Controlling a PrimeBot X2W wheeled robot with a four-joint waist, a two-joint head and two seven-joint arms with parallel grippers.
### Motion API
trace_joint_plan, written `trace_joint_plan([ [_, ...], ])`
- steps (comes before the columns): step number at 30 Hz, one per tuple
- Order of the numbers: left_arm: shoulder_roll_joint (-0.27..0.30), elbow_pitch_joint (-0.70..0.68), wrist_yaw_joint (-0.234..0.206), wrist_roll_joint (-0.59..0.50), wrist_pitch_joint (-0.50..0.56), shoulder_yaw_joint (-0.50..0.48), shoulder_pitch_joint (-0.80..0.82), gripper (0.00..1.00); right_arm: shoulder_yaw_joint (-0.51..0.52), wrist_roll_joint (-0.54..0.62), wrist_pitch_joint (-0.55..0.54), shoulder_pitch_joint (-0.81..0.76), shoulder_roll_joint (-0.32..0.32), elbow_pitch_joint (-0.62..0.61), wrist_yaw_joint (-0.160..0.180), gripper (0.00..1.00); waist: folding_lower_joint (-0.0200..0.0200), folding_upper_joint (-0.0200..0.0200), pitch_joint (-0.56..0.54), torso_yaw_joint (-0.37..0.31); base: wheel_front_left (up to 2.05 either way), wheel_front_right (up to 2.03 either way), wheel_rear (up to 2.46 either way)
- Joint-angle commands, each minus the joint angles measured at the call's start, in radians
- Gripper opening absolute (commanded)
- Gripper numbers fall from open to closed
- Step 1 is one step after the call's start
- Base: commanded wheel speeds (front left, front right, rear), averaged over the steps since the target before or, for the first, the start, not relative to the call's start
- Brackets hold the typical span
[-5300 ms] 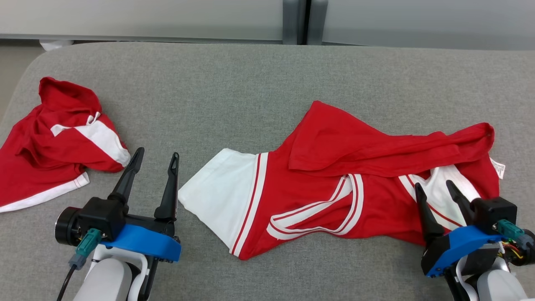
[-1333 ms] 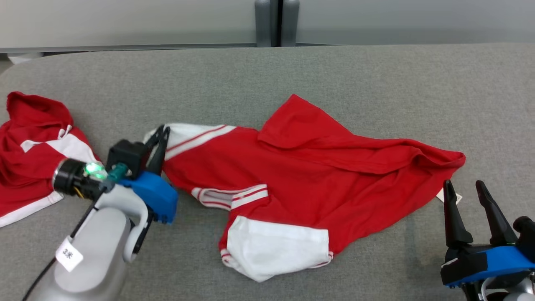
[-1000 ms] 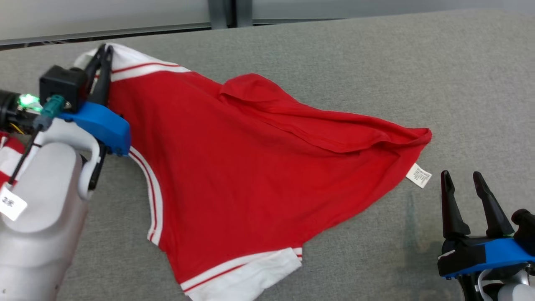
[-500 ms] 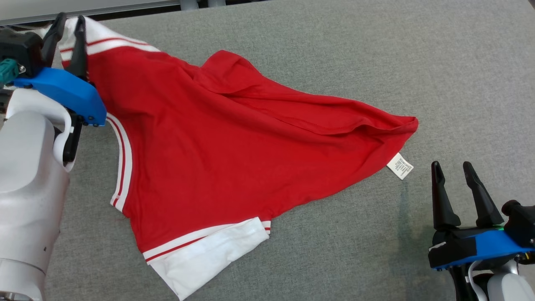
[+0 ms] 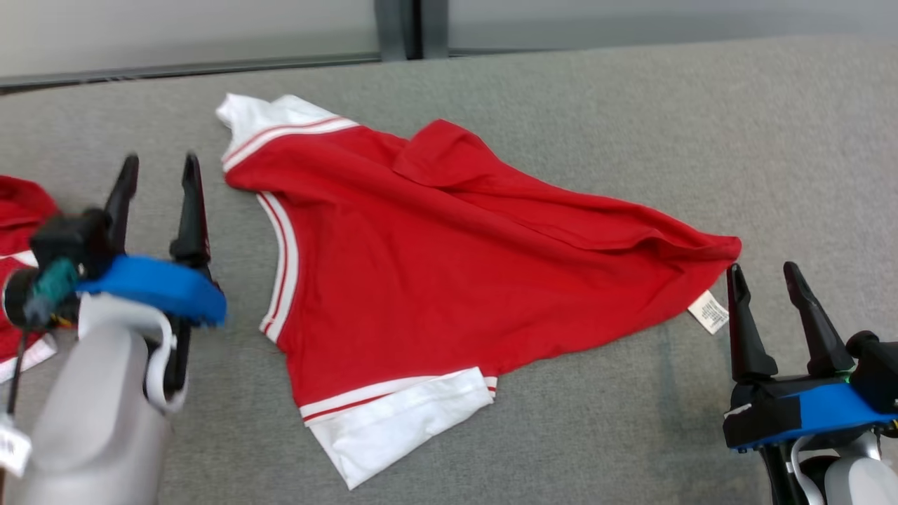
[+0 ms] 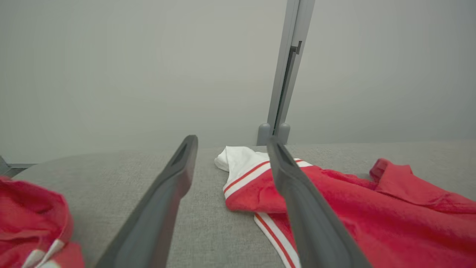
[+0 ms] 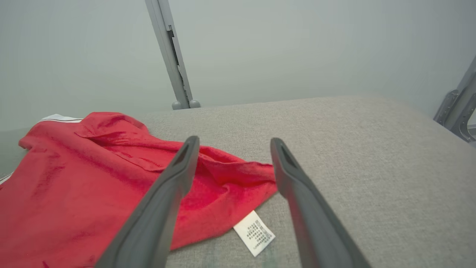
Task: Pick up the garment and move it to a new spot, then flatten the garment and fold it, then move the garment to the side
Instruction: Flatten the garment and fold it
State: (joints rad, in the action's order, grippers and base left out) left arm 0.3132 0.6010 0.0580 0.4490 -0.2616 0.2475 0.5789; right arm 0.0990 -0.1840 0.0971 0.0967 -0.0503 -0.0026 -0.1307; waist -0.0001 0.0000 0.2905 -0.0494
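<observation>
The garment (image 5: 435, 266) is a red shirt with white, red-striped sleeves, lying spread out but creased on the grey surface (image 5: 596, 112). One white sleeve (image 5: 256, 116) points to the far left, another (image 5: 393, 428) lies near the front. My left gripper (image 5: 160, 165) stands open, just left of the shirt, with nothing between its fingers. In the left wrist view the far sleeve (image 6: 241, 163) lies ahead between the fingers. My right gripper (image 5: 761, 272) is open beside the shirt's right corner, near its white label (image 5: 708, 312); the right wrist view shows that label (image 7: 254, 232) and the red hem (image 7: 230, 182).
A second red and white garment (image 5: 21, 231) lies bunched at the left edge, behind my left arm, and appears in the left wrist view (image 6: 33, 223). A grey wall with a metal post (image 5: 400, 28) bounds the far side.
My left gripper has opened and let go of the far sleeve, then drawn back toward me. The shirt now lies on the surface. The camera view has shifted; the right gripper stays open.
</observation>
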Motion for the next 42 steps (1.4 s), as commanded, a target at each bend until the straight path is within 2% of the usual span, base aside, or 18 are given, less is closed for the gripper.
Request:
trace_joint_plan([
  [1, -0.006, -0.054, -0.015, -0.016, -0.004, -0.018, -0.055, 1.0, -0.001, 0.011, -0.008, -0.014, -0.001, -0.009, 0.0, 1.0, 0.0001, 0.0, -0.017, 0.008, 0.0, 0.0, 0.0],
  [10, -0.036, -0.327, -0.06, -0.073, -0.004, -0.046, -0.332, 1.0, 0.001, 0.033, -0.051, -0.068, -0.007, -0.035, 0.0, 1.0, 0.0001, 0.0, -0.101, 0.059, 0.0, 0.0, 0.0],
  [19, -0.028, -0.483, -0.111, -0.097, 0.015, -0.028, -0.497, 1.0, -0.016, 0.039, -0.087, -0.123, -0.013, -0.073, 0.0, 1.0, 0.0001, 0.0, -0.164, 0.069, 0.0, 0.0, 0.0],
  [26, -0.016, -0.549, -0.129, -0.094, 0.058, -0.02, -0.542, 1.0, -0.013, 0.034, -0.103, -0.143, -0.012, -0.097, 0.0, 1.0, 0.0001, 0.0, -0.172, 0.072, 0.0, 0.0, 0.0],
  [37, -0.002, -0.573, -0.131, -0.087, 0.073, -0.013, -0.551, 1.0, -0.02, 0.031, -0.096, -0.126, -0.01, -0.089, 0.0, 1.0, 0.0001, 0.0, -0.159, 0.072, 0.0, 0.0, 0.0],
  [42, 0.002, -0.568, -0.118, -0.088, 0.087, 0.007, -0.541, 1.0, -0.019, 0.031, -0.095, -0.122, -0.009, -0.086, 0.0, 1.0, 0.0001, 0.0, -0.154, 0.071, 0.0, 0.0, 0.0],
])
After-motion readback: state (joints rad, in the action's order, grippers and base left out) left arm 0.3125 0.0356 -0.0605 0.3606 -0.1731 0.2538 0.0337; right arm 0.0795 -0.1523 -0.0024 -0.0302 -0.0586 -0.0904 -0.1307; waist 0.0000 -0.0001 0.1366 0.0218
